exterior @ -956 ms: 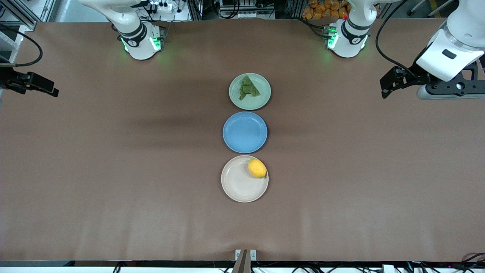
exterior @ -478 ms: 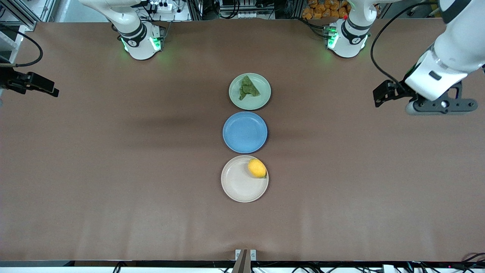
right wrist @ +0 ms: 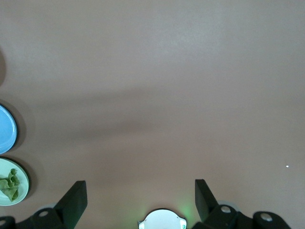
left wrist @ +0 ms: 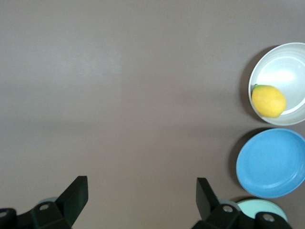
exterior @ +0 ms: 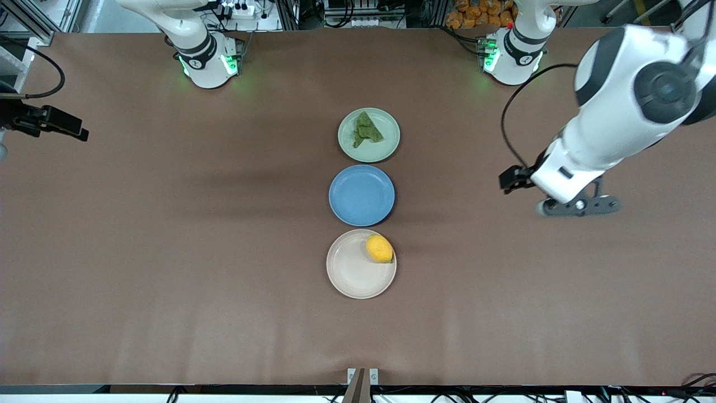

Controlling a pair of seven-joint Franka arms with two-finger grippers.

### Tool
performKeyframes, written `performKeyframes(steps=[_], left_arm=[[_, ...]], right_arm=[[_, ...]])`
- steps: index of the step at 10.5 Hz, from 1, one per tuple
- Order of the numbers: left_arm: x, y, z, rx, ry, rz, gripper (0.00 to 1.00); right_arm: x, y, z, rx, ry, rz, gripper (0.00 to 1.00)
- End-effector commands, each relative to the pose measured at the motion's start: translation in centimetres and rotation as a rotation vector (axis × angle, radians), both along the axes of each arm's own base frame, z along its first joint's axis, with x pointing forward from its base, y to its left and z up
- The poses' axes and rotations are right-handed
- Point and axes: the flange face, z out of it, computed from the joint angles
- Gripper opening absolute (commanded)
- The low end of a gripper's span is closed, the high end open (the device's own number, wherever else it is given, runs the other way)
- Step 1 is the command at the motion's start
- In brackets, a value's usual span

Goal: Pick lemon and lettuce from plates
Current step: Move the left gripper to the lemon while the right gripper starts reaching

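Observation:
The yellow lemon (exterior: pixel 379 248) (left wrist: pixel 268 100) lies at the rim of the beige-white plate (exterior: pixel 352 274) (left wrist: pixel 281 71), the plate nearest the front camera. The dark green lettuce (exterior: pixel 366 130) (right wrist: pixel 8 185) rests on the pale green plate (exterior: pixel 389 143) (right wrist: pixel 20 190), closest to the arm bases. My left gripper (exterior: pixel 576 206) (left wrist: pixel 141 180) hangs open and empty over bare table toward the left arm's end, well apart from the plates. My right gripper (right wrist: pixel 139 183) is open and empty too, waiting over bare table at the right arm's end.
A blue plate (exterior: pixel 362 195) (left wrist: pixel 274 162) with nothing on it sits between the two other plates, so the three form a row down the table's middle. The right arm's base (right wrist: pixel 163 220) shows between that gripper's fingers. Brown tabletop stretches wide on both sides of the row.
The left arm has swung from the table's end toward the plate row and come lower over the table. The right arm has hardly moved. Lemon and lettuce lie as before.

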Motion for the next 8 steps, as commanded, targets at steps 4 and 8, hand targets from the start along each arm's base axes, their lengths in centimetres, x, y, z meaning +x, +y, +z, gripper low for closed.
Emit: performKeyframes(steps=[4,8], left_arm=[[2.9,-6.7,-8.7,0.026,-0.060,0.103,1.00],[4.5,-10.2,-13.3,-0.020,-0.105,0.267,1.00]], right_arm=[[-1.0,1.9,0.0,0.012,0.052,0.047,1.00],[-1.7,6.9,-0.2,0.074,0.090,0.132,1.00]])
